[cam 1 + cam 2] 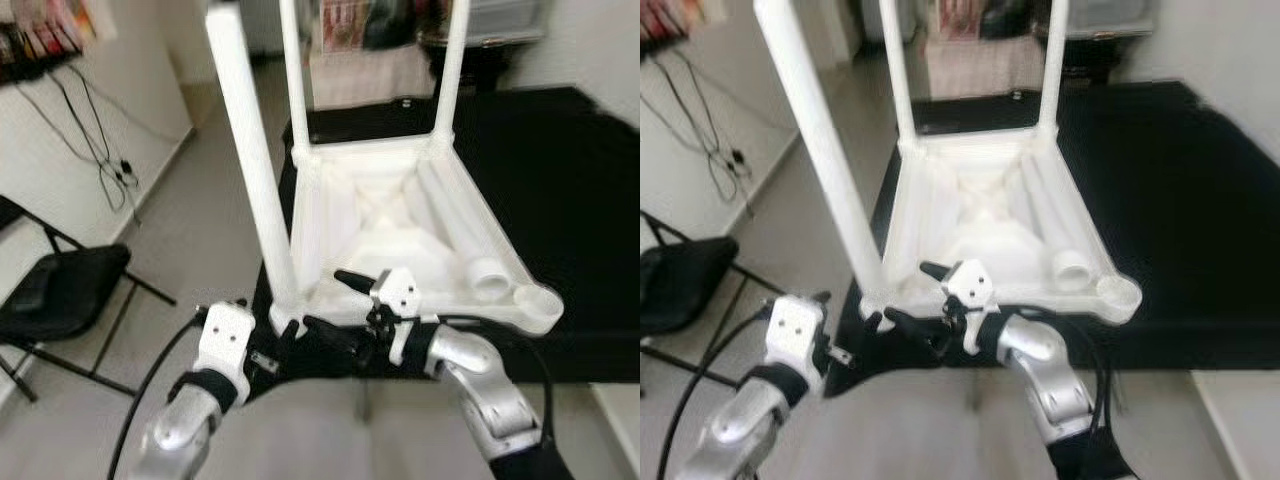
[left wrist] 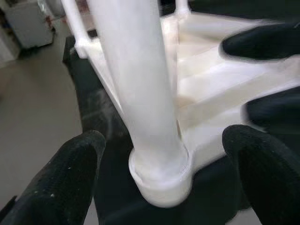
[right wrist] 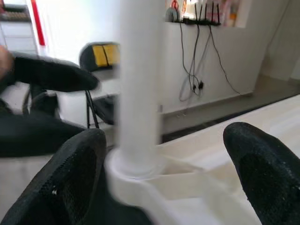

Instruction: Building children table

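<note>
Your left pincer [image 1: 275, 325] and right pincer [image 1: 340, 305] both stand spread beside the near leg [image 1: 252, 170] of the upturned white table [image 1: 400, 235], which rests on a black work table. No writing is legible.

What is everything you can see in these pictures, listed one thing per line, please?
White plastic children's table: one, white, upside down on the black work table.
Fitted white tube legs: three, white, standing up from the near-left and two far corners.
Loose white tube leg: one, white, lying inside the upturned table toward its near-right corner.
Empty corner socket: one, white, near-right corner of the table.
Black work table: one, black, under the white table.
Black folding chair: one, black, on the grey floor to the left.
Dark cables: several, hanging along the white wall on the left.
Left gripper: one, black fingers open either side of the near-left leg's base.
Right gripper: one, black fingers open beside the same corner.
</note>
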Available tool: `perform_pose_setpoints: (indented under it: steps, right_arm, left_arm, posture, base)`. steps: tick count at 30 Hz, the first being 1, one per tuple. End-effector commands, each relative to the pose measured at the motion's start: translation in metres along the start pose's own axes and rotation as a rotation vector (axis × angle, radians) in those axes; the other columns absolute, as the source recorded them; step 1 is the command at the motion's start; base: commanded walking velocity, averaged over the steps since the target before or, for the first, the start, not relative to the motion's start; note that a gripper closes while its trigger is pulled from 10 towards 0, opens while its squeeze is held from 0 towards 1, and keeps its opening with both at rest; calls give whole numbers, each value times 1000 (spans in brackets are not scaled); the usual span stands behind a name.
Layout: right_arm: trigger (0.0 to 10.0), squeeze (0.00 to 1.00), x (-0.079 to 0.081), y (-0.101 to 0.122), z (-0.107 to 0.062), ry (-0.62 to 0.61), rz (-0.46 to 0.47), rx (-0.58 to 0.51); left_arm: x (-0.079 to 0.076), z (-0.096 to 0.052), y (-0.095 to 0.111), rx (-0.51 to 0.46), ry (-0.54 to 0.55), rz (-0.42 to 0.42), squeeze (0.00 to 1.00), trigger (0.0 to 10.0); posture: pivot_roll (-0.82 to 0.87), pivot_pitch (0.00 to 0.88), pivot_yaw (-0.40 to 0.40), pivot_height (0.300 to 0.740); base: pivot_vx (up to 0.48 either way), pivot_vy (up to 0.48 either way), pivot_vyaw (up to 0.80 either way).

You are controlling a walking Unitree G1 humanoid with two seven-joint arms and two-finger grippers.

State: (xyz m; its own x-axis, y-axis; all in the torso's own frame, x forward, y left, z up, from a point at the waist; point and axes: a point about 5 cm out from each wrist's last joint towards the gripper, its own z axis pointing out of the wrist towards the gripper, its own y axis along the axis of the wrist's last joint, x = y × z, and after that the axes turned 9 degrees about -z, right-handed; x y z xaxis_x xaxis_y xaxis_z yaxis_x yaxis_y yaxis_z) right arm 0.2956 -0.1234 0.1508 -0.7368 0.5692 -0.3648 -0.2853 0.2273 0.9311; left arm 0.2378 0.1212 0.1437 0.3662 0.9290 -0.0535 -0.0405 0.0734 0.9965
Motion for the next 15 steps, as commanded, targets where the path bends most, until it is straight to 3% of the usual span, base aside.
perform_pose_setpoints:
  steps: [1, 6, 8, 13, 15]
  right_arm:
    - [10000, 0, -6, 5, 3, 5, -46, -8]
    - [10000, 0, -13, 7, -3, 41, -56, -7]
    - [10000, 0, -18, 8, -13, 136, -71, 9]
    - [10000, 0, -29, 13, -40, 362, -60, 61]
    - [10000, 0, -32, 15, -50, 439, -42, 94]
  left_arm:
    - [4, -4, -4, 35, 1, -2, 0, 10000]
    - [1, -4, -5, 44, -25, -5, 0, 10000]
    - [-7, -6, -6, 51, -80, -23, 0, 10000]
    - [-29, -16, -8, 100, -282, -54, 0, 10000]
    - [-32, -20, -10, 120, -302, -38, 0, 10000]
  posture:
    - [-109, 72, 77, 740]
    - [-109, 72, 77, 740]
    - [-102, 75, 74, 740]
    - [-96, 77, 71, 740]
    - [-92, 80, 68, 740]
  base:
    - [364, 0, 0]
    - [362, 0, 0]
    - [354, 0, 0]
    - [0, 0, 0]
    - [0, 0, 0]
